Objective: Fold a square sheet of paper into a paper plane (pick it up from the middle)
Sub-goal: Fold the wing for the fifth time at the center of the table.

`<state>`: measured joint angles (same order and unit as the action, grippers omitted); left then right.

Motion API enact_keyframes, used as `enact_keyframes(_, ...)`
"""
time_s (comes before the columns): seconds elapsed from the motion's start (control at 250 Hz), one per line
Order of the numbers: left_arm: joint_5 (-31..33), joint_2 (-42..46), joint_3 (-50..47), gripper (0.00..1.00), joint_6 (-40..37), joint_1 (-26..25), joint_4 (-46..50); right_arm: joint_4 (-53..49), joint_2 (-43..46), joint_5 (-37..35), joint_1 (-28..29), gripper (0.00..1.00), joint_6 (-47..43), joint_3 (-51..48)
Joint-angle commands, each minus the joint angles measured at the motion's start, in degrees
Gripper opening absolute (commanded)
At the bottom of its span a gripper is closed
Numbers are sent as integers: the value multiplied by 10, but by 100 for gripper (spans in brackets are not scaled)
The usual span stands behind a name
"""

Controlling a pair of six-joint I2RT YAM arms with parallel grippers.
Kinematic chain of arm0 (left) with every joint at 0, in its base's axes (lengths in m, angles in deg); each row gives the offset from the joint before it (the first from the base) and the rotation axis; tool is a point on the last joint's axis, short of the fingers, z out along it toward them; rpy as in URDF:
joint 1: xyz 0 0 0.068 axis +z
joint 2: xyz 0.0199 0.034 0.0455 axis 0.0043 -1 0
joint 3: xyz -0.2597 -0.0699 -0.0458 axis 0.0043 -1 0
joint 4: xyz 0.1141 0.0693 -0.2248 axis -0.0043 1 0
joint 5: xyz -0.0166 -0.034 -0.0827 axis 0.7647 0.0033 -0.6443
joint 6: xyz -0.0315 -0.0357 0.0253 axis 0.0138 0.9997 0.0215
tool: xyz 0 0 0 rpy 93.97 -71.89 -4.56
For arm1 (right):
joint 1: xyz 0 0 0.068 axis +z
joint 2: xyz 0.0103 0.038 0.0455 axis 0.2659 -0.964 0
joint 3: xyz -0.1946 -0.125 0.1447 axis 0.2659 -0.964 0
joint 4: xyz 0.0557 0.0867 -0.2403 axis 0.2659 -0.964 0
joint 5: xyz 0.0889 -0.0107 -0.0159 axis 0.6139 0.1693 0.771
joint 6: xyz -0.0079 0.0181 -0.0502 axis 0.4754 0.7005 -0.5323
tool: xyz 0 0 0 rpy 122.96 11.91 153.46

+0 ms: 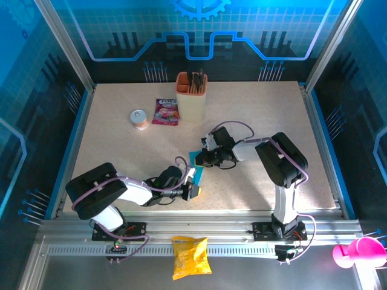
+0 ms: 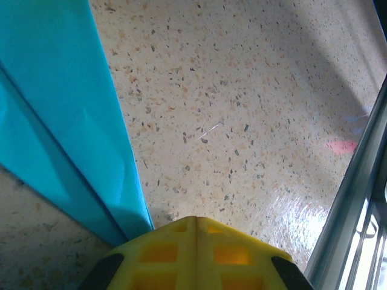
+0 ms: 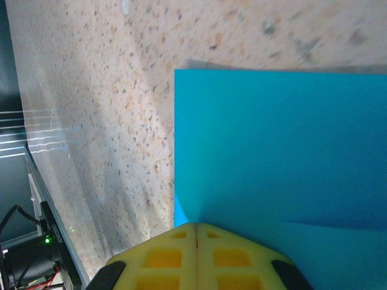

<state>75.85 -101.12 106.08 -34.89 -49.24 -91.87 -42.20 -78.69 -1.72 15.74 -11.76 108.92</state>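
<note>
Blue paper sheet (image 1: 197, 169) lies folded on the counter (image 1: 260, 115), centre-front, between the two end effectors. Its long axis runs far-to-near, slightly slanted: far end at the right end effector (image 1: 204, 158), near end at the left end effector (image 1: 193, 191). Each arm sits at one end, neither clearly nearer.

Left wrist view: the paper narrows to a creased wedge whose tip meets the left side of the closed yellow fingertips (image 2: 163, 251).

Right wrist view: a broad flat layer spreads ahead and to the right of the closed fingertips (image 3: 163, 257), which sit over its near edge.

Both end effectors are closed, with no paper visible between the jaws. Pressing contact is likely but unconfirmed.

Judgement: the next crease follows the long axis.
</note>
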Motion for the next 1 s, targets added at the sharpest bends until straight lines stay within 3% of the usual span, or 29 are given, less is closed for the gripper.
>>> enact_keyframes(0.0,-19,-41,-23,0,1,-4,74,-51,-28,-74,-40,0,-24,22)
enact_keyframes(0.34,-28,-35,-24,0,11,-4,56,-88,-48,-67,-60,0,-30,48)
enact_keyframes(0.627,6,80,60,0,-33,-2,194,-23,-17,-66,-25,0,4,-49)
enact_keyframes(0.999,-3,12,134,0,-76,15,209,61,31,-74,47,0,75,-161)
